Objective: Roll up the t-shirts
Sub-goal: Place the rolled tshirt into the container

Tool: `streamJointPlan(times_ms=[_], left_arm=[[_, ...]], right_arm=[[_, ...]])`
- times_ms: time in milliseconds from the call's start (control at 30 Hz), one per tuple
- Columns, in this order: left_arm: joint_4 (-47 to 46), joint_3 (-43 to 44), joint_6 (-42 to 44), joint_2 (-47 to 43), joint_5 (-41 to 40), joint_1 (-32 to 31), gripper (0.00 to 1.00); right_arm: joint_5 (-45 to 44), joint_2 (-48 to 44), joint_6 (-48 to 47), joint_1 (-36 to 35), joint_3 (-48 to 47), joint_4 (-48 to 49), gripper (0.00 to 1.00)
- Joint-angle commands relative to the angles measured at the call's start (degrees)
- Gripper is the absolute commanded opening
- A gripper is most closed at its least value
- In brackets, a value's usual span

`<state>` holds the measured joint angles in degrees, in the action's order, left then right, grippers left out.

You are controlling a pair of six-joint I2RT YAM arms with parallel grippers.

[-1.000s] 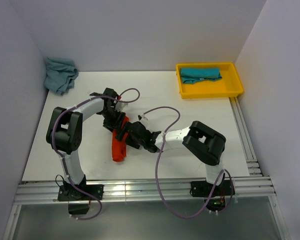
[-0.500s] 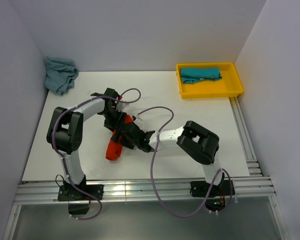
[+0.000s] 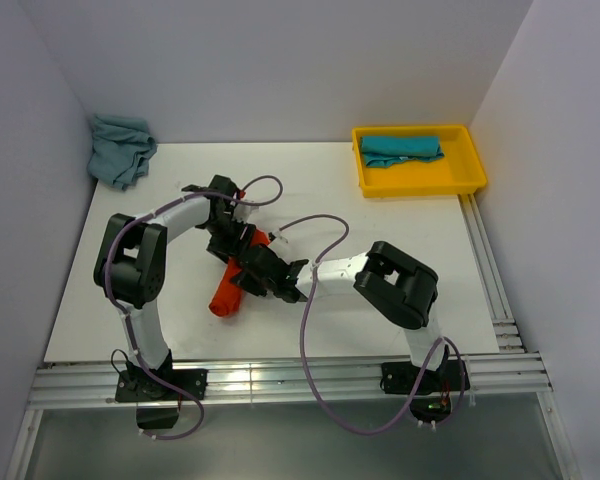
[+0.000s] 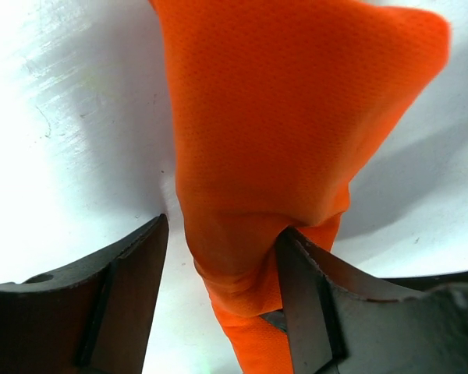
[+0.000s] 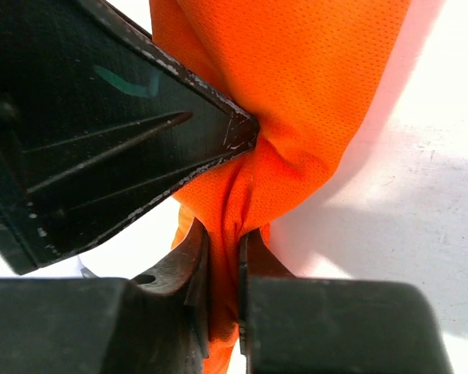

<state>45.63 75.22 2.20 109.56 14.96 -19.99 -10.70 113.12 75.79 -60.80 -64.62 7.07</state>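
The right wrist view alone shows the right gripper (image 5: 224,234) pinching the orange shirt (image 5: 312,93); the left gripper (image 4: 222,230) (jaws apart) straddles it in its own view.

- The top external camera looks down from above and behind the arm bases (image 3: 160,385), far enough back to take in the whole table (image 3: 400,200).
- The left wrist camera looks along its own fingers (image 4: 125,296), very close to the orange t-shirt (image 4: 273,140).
- The right wrist camera sits equally close, past its own fingers (image 5: 192,269).
- All three views share the orange t-shirt.
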Motion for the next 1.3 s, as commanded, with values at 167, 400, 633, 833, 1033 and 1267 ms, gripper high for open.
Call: streamJointPlan(times_ms=[167, 400, 633, 833, 1033, 1267], left_arm=[[0.7, 7.6, 0.6, -5.5, 4.6, 2.5, 0.64], [3.6, 12.3, 1.3, -13.1, 6.6, 9.3, 0.64], [2.8, 4.9, 2.0, -22.5, 6.0, 11.8, 0.61], [0.5, -2.7, 2.3, -30.8, 6.7, 13.5, 0.60], [-3.6, -8.9, 1.1, -34.1, 8.9, 13.7, 0.60], [-4.7, -11.1, 1.3, -33.9, 10.5, 14.8, 0.59]], right_arm=[[-2.2, 1.2, 0.6, -0.4, 0.1, -8.4, 0.00], [-2.0, 0.9, 1.0, -0.3, 1.2, -8.2, 0.00], [-1.7, -1.4, 1.7, 0.6, 4.0, -4.4, 0.00], [-3.5, -8.3, 2.2, 2.9, 8.7, -1.3, 0.00], [-9.0, -15.8, -0.3, 4.5, 7.9, -6.6, 0.00], [-12.9, -23.3, -5.0, 10.1, 5.8, -12.7, 0.00]])
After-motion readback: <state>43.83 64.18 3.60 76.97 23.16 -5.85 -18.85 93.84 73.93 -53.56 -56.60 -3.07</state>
